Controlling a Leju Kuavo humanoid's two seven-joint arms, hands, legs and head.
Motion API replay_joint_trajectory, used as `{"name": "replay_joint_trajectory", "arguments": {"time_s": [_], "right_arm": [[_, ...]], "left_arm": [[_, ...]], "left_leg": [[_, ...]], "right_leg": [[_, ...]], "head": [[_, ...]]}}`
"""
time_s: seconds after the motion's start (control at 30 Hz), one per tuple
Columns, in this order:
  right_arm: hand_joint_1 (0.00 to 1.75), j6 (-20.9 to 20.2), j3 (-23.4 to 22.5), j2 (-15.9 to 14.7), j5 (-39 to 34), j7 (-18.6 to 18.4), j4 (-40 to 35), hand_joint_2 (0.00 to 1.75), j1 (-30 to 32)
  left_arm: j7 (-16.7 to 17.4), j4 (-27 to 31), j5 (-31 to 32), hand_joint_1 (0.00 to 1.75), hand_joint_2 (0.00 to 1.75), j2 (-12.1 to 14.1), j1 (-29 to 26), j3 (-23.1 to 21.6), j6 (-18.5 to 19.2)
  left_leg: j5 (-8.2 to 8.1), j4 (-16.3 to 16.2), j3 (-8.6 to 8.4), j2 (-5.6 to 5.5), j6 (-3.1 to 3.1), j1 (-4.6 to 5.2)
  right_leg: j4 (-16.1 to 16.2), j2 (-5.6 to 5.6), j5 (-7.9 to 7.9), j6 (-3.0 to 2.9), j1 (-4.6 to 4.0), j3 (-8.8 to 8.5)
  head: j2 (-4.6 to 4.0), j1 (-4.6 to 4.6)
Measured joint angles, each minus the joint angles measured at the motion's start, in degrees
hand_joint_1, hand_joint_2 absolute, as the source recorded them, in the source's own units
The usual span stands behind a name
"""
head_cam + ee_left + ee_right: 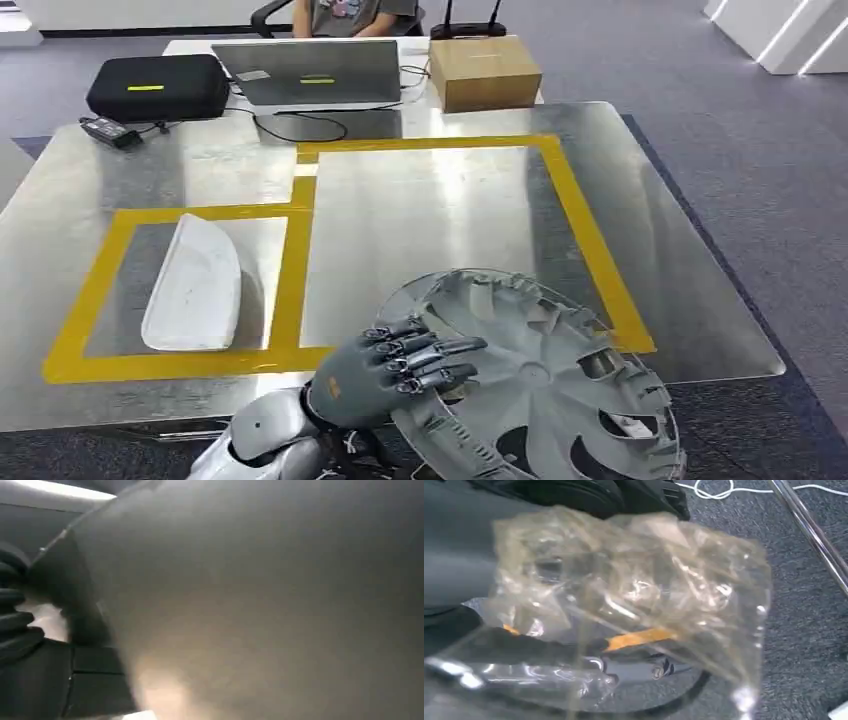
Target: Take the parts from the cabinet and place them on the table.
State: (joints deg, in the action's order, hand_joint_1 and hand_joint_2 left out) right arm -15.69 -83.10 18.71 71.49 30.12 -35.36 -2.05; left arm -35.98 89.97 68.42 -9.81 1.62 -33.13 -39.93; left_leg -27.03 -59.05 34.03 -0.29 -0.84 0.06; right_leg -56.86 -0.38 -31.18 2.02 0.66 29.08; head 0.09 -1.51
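The robot's left arm (262, 432) is clad in smooth, rounded silver shells with a bulbous joint housing near the wrist. Its left hand (395, 368) is dark grey, with a matte back and slender segmented fingers (448, 349) whose knuckles carry small pale metal pins. In the left wrist view, black ribbed covering (14, 625) bulges in soft rolls at the picture's edge.

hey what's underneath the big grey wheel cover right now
The wheel cover overhangs the near edge of the metal table; its far part covers table and yellow tape. The left hand grips its rim. Whatever lies beneath its middle is hidden.
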Motion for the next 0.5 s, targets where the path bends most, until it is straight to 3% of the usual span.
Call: {"name": "replay_joint_trajectory", "arguments": {"time_s": [0.5], "right_arm": [[0.00,0.19,0.02,-0.66,0.00,0.04,1.90,0.00,-0.07]], "left_arm": [[0.00,1.68,-1.87,1.75,1.75,-0.26,-0.47,0.48,0.02]], "left_leg": [[0.00,0.00,-0.06,-0.01,0.00,-0.02]], "right_leg": [[-0.01,0.02,-0.01,0.00,-0.01,-0.14]], "head": [[0.00,0.02]]}}
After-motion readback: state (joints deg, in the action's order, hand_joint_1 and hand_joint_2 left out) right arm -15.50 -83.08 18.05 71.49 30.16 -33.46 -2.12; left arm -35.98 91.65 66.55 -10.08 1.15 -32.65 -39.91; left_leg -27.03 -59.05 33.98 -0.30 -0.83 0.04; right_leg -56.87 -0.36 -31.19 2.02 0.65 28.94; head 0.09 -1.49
